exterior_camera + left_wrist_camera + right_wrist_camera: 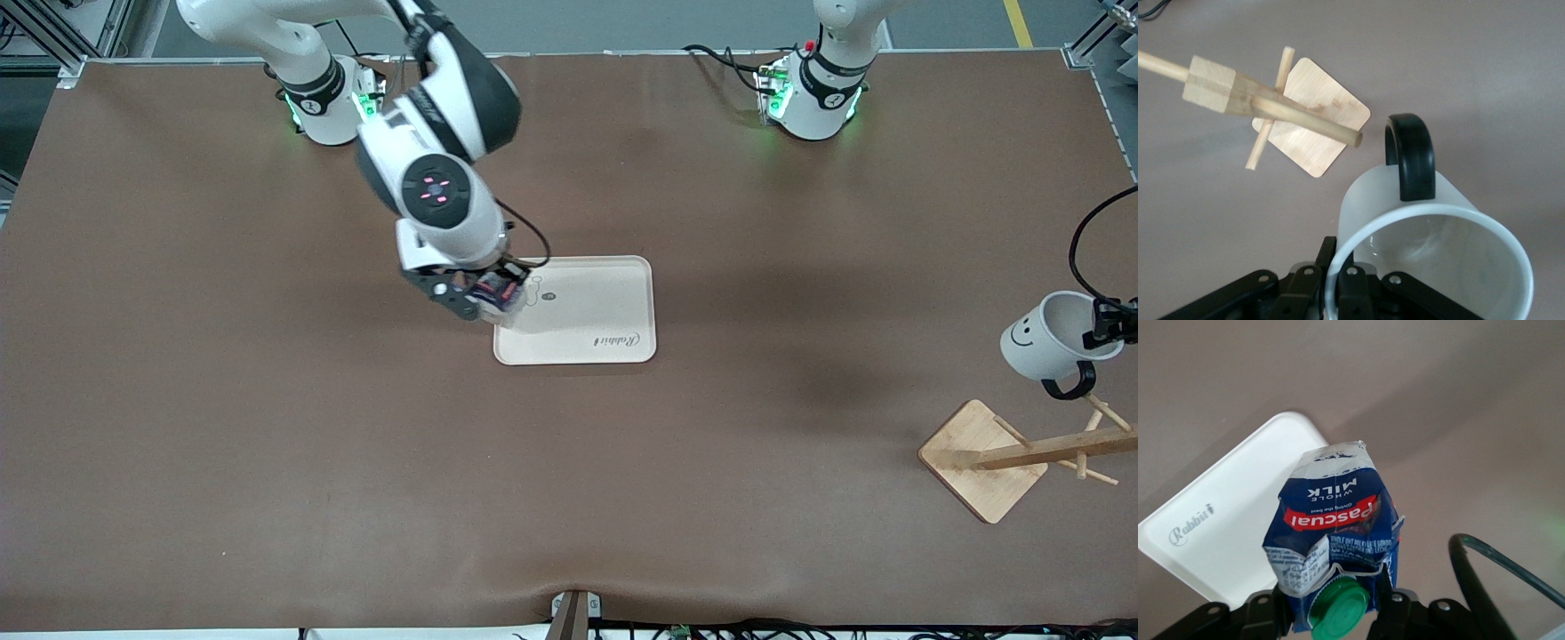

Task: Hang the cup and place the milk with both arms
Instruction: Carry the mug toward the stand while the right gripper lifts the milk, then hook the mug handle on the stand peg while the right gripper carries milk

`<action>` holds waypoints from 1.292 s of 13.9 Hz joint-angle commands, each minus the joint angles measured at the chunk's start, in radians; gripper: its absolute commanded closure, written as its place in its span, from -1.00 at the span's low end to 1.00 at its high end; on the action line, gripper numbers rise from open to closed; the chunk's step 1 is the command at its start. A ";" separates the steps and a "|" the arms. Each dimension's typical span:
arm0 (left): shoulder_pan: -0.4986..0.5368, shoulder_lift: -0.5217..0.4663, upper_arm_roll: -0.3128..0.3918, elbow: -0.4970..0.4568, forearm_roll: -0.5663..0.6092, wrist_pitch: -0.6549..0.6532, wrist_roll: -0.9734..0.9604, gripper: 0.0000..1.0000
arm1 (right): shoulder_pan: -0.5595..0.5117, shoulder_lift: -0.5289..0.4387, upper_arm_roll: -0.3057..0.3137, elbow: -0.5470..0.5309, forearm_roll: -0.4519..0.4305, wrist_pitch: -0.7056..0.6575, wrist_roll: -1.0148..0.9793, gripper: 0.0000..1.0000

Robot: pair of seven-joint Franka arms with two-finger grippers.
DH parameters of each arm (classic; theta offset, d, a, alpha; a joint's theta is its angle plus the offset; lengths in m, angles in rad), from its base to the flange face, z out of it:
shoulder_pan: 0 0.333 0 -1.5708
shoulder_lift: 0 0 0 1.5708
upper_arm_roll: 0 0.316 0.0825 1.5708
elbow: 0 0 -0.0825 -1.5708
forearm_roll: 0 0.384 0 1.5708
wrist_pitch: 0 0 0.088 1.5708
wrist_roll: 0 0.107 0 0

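R gripper [480, 298] is closing on the milk carton [498, 293], fingers on either side of its top end near the green round cap [1338, 608]. In the right wrist view the carton [1335, 540] is dark blue w/ a red label band reading "Pascual" and "WHOLE MILK" above it, its white end pointing away from the gripper. Carton is up in the air, over the edge of the cream tray [613, 320] at the end toward the right arm's side of the table. Tray has "Rabbit" lettering on it; it lies flat on the brown table [267, 427], roughly mid-table.

L gripper [1116, 322] is at the frame edge toward the left arm's end of the table, pinching the rim of the white mug [1049, 338]: in the left wrist view one finger [1353, 297] sits inside the rim, the rest of the gripper [1331, 290] outside the wall. Mug is tilted, mouth facing up and sideways, smiley face [1024, 331] showing on its side, black loop handle [1071, 384] hanging low. Mug [1431, 253] is airborne over the wooden mug rack [1022, 453], its handle [1411, 157] just beside the tip of one peg [1305, 117], not visibly on it. Rack has a square bamboo base [978, 458], a post and crossing pegs.
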 commanded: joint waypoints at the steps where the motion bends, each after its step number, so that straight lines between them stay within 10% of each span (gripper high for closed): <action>1: -0.002 0.027 -0.006 0.043 0.004 0.010 0.012 1.00 | -0.110 -0.041 0.010 0.041 -0.003 -0.163 -0.171 1.00; 10: 0.038 0.058 -0.006 0.043 0.004 0.048 0.040 1.00 | -0.428 -0.139 0.008 -0.060 -0.177 -0.185 -0.661 1.00; 18: 0.089 0.108 -0.005 0.043 0.004 0.127 0.155 1.00 | -0.683 -0.378 0.005 -0.647 -0.315 0.312 -1.008 1.00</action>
